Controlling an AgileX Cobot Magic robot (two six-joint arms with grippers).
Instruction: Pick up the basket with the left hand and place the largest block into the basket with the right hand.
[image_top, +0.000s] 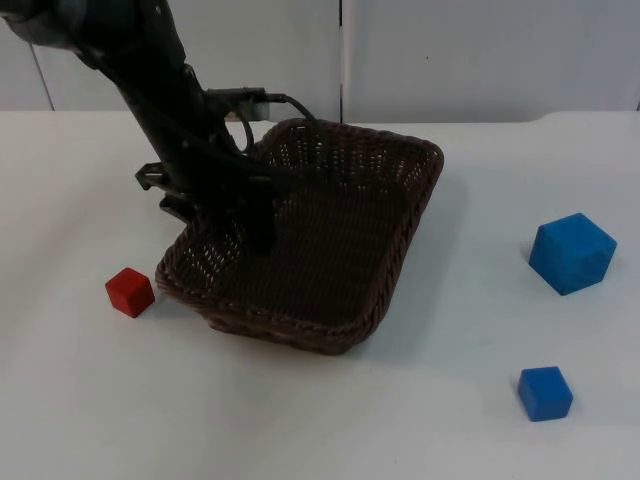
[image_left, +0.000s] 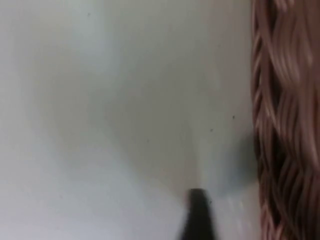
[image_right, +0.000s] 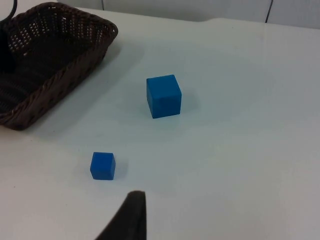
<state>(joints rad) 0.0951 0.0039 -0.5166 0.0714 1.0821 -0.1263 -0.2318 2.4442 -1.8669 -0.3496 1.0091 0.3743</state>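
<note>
The brown wicker basket stands in the middle of the table, seen too in the right wrist view. My left gripper is down at its left rim, and that woven rim runs close beside it in the left wrist view, over white table. The largest block, a blue cube, sits far right of the basket, and the right wrist view has this cube ahead of my right gripper, which hangs well short of it and touches nothing.
A small blue block lies near the front right, closer to the right gripper than the big one. A small red block rests just left of the basket's near corner. The grey partition wall closes the back.
</note>
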